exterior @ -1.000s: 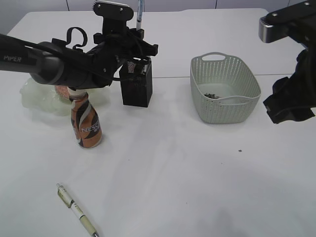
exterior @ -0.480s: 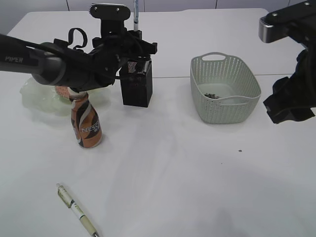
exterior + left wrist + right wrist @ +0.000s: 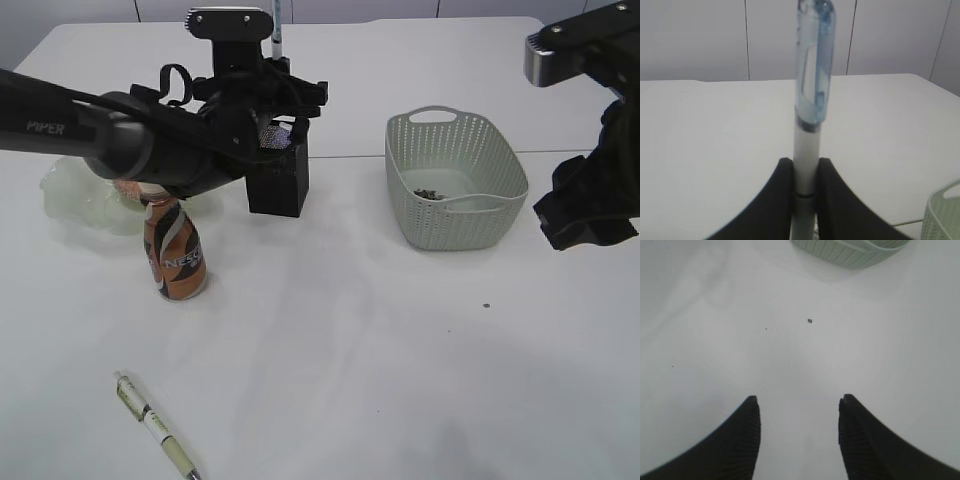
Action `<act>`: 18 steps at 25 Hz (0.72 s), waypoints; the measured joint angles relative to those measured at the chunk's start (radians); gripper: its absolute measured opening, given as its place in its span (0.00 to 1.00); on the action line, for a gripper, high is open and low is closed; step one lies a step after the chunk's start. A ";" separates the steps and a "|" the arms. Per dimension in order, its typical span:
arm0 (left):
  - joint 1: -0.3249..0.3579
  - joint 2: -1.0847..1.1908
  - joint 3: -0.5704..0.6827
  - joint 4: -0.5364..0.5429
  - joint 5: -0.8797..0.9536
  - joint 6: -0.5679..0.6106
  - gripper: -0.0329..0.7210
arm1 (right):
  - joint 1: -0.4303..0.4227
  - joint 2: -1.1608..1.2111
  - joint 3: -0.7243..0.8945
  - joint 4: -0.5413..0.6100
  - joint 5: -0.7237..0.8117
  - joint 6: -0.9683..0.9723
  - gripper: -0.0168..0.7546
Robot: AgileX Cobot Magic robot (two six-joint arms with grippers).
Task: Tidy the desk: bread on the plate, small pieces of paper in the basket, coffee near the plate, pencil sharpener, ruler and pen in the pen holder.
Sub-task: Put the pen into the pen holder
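Observation:
My left gripper (image 3: 805, 161) is shut on a pen (image 3: 811, 100) with a clear blue cap, holding it upright. In the exterior view that pen (image 3: 277, 30) stands just above the black mesh pen holder (image 3: 278, 185). A second pen (image 3: 155, 425) lies at the table's front left. The brown coffee bottle (image 3: 175, 250) stands upright beside the pale plate (image 3: 70, 200), where the bread (image 3: 128, 187) is mostly hidden by my arm. The basket (image 3: 455, 180) holds small pieces of paper (image 3: 430, 194). My right gripper (image 3: 799, 405) is open over bare table. Pencil sharpener and ruler are out of view.
A tiny dark speck (image 3: 486, 305) lies on the table in front of the basket; the right wrist view shows the speck (image 3: 810, 320) too. My right arm (image 3: 590, 200) hangs at the right edge, beside the basket.
My left gripper with the pen has shifted a little sideways above the pen holder. The right arm has not moved.

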 joint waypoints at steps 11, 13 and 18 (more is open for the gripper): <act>-0.005 0.025 0.000 -0.034 -0.013 0.008 0.14 | 0.000 0.000 0.000 0.000 0.000 0.000 0.51; -0.005 0.043 0.000 -0.032 -0.028 0.010 0.14 | 0.000 0.000 0.000 0.000 0.000 -0.002 0.51; -0.005 0.080 0.000 -0.004 -0.073 0.010 0.14 | 0.000 0.000 0.000 -0.001 0.000 -0.002 0.51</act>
